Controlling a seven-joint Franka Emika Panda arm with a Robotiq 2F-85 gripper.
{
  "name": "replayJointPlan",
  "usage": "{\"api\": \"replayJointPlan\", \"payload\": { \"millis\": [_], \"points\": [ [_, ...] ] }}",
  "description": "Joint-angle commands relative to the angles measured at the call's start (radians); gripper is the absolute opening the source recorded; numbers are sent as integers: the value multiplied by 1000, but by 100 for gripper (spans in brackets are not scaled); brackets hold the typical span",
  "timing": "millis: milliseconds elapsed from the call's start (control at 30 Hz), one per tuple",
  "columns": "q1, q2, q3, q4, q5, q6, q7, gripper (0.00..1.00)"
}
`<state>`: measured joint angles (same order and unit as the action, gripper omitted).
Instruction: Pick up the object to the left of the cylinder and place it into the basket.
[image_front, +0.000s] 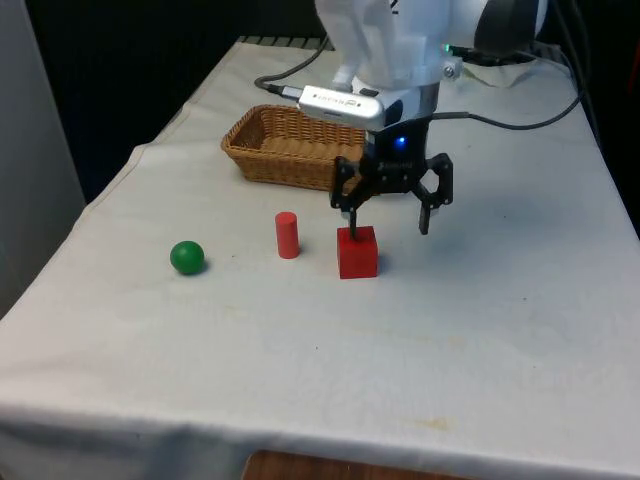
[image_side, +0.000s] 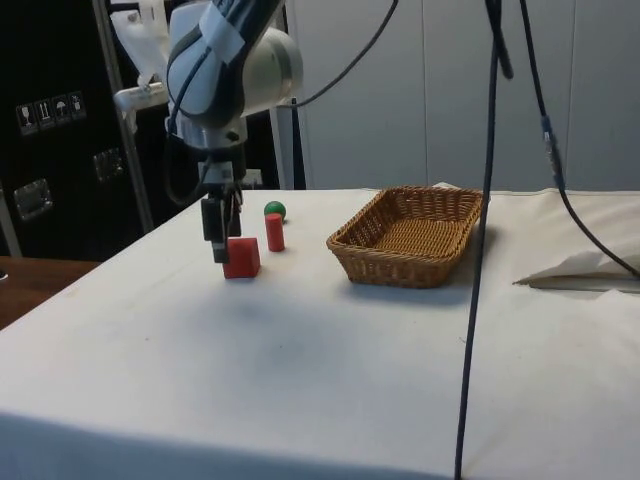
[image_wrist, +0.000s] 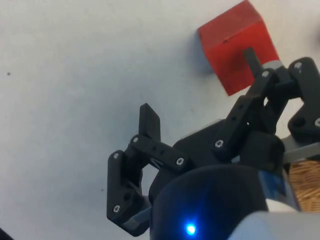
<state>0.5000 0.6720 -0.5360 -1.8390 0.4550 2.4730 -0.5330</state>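
Observation:
A green ball (image_front: 187, 257) (image_side: 274, 210) lies on the white cloth at the front view's left of a small upright red cylinder (image_front: 287, 235) (image_side: 274, 232). On the cylinder's other side stands a red cube (image_front: 357, 255) (image_side: 241, 258) (image_wrist: 235, 45). My gripper (image_front: 388, 228) (image_side: 222, 238) (image_wrist: 200, 85) hangs open just over the cloth, and one fingertip (image_wrist: 251, 56) sits above the cube's top while the other is over bare cloth beside it. Nothing is between the fingers. The wicker basket (image_front: 280, 165) (image_side: 400, 268) (image_wrist: 305, 180) stands behind the gripper, toward the robot, and holds nothing.
A black cable (image_front: 275, 80) loops through the air from my arm. More cables (image_side: 478, 250) hang down in front of the side camera. The cloth is rumpled (image_side: 580, 270) beyond the basket in the side view. The table's edge (image_front: 110, 185) drops off at the front view's left.

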Motion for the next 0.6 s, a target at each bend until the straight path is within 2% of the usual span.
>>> {"api": "replayJointPlan", "payload": {
  "millis": [0,67,100,133,333,367,400,567],
  "points": [
    [-14,9,7,8,12,5,-23,100],
    [-20,19,3,12,23,5,-43,100],
    [-10,19,-7,9,19,0,-37,100],
    [-23,26,-1,14,30,5,-58,100],
    [-29,35,-5,15,41,4,-85,100],
    [-21,32,-12,10,34,0,-76,100],
    [-31,39,-4,18,42,4,-89,100],
    [-43,54,-3,32,43,1,-101,100]
  ]
}}
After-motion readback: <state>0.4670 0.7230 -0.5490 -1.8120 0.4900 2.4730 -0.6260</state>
